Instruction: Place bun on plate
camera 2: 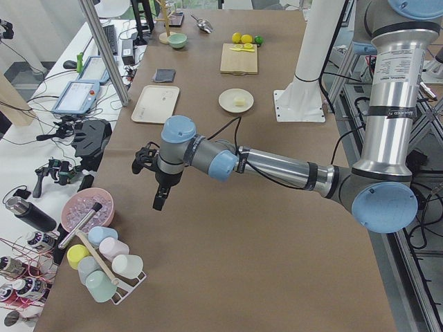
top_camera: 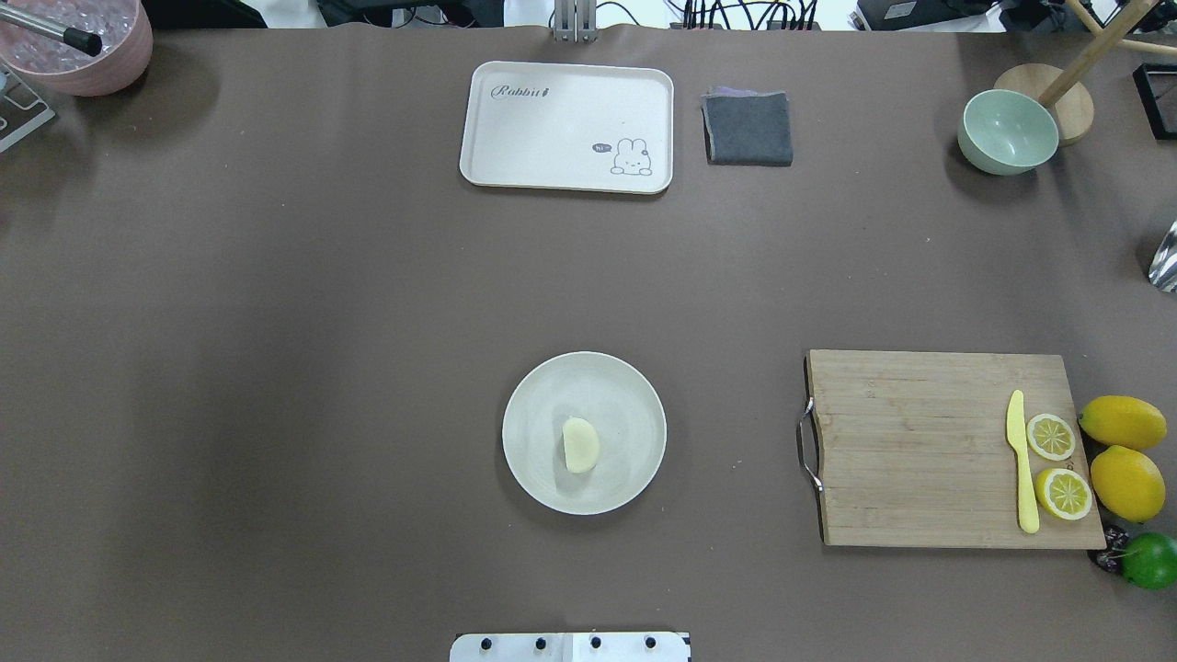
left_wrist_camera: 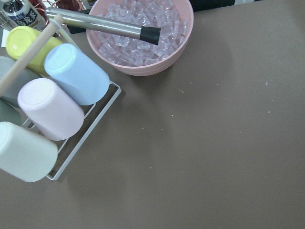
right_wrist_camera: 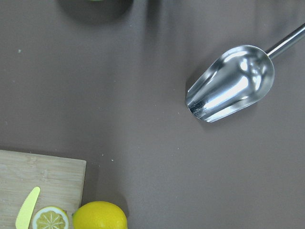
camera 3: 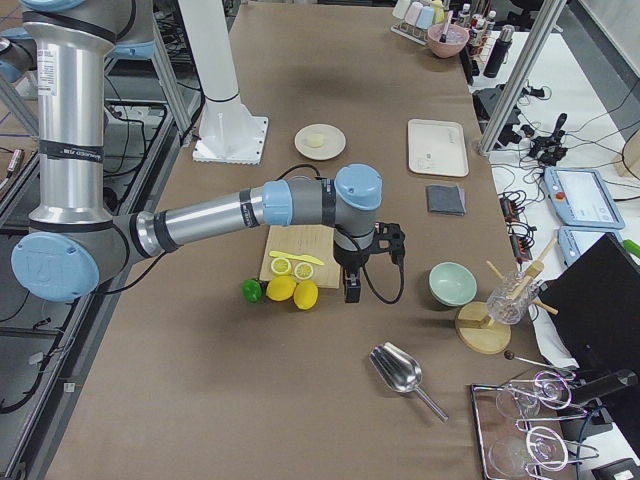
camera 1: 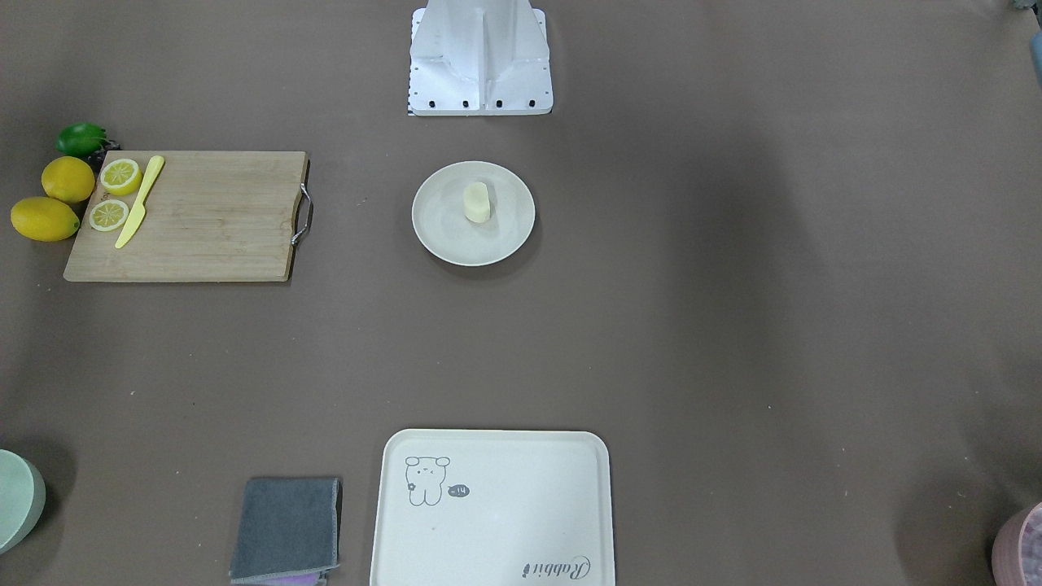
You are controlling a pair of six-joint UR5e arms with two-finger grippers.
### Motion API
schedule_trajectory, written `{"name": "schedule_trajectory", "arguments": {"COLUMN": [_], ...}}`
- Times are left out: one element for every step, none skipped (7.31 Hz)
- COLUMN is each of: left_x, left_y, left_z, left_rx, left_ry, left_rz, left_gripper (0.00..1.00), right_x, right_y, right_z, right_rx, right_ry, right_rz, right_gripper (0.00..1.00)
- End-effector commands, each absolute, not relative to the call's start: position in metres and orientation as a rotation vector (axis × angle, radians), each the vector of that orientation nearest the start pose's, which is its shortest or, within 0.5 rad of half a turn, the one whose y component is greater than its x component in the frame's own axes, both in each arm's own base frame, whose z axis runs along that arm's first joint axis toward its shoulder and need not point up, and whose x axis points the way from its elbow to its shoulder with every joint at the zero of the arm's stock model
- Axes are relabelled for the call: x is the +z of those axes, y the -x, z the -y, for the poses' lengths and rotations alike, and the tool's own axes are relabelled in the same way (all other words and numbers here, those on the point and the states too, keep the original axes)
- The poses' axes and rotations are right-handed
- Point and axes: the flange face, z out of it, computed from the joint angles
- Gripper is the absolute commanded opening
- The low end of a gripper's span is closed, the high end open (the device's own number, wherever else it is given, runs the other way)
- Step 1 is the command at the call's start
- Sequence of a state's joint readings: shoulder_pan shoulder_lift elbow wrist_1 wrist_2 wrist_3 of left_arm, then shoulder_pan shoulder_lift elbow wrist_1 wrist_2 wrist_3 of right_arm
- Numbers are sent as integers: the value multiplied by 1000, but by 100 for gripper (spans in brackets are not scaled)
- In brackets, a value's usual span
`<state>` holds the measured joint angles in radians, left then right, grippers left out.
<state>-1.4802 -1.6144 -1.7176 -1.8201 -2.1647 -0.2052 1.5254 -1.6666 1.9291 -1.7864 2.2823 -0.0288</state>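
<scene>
The pale cream bun point(top_camera: 580, 445) lies on the round off-white plate point(top_camera: 542, 395) in the middle of the table, near the robot's base; both also show in the front-facing view, bun point(camera 1: 476, 202) on plate point(camera 1: 440, 232). No gripper is near them. My left gripper point(camera 2: 159, 200) hangs over the table's left end near the pink ice bowl, seen only from the side, so I cannot tell if it is open or shut. My right gripper point(camera 3: 352, 290) hangs beside the lemons at the right end; its state I cannot tell either.
A wooden cutting board point(top_camera: 919, 441) carries a yellow knife point(top_camera: 1021, 460) and lemon slices, with lemons point(top_camera: 1124, 421) and a lime beside it. At the far side lie a cream tray point(top_camera: 565, 124), a grey cloth point(top_camera: 749, 129) and a green bowl point(top_camera: 1007, 133). A metal scoop point(right_wrist_camera: 231, 83) and cup rack point(left_wrist_camera: 52, 109) stand near the ends.
</scene>
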Motion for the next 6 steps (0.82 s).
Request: {"name": "schedule_trajectory", "arguments": {"left_x": [566, 575, 581, 589, 590, 591], "left_y": [33, 32, 33, 33, 34, 34], "left_z": [517, 506, 502, 503, 502, 502], "left_rx": [28, 30, 30, 23, 20, 19], "left_ry": [-287, -271, -266, -252, -250, -249], "left_rz": [-698, -720, -716, -713, -711, -712], "left_gripper": [98, 98, 98, 98, 98, 98], "right_x": [582, 604, 618, 615, 614, 614], "right_y": [-61, -65, -65, -65, -65, -65], "right_z": [421, 421, 424, 429, 430, 430], "right_rx": [-77, -62, -56, -57, -56, -57], "right_ry": [-22, -14, -26, -33, -34, -36], "right_rz": [716, 722, 740, 742, 743, 743], "right_gripper": [100, 100, 100, 100, 100, 100]}}
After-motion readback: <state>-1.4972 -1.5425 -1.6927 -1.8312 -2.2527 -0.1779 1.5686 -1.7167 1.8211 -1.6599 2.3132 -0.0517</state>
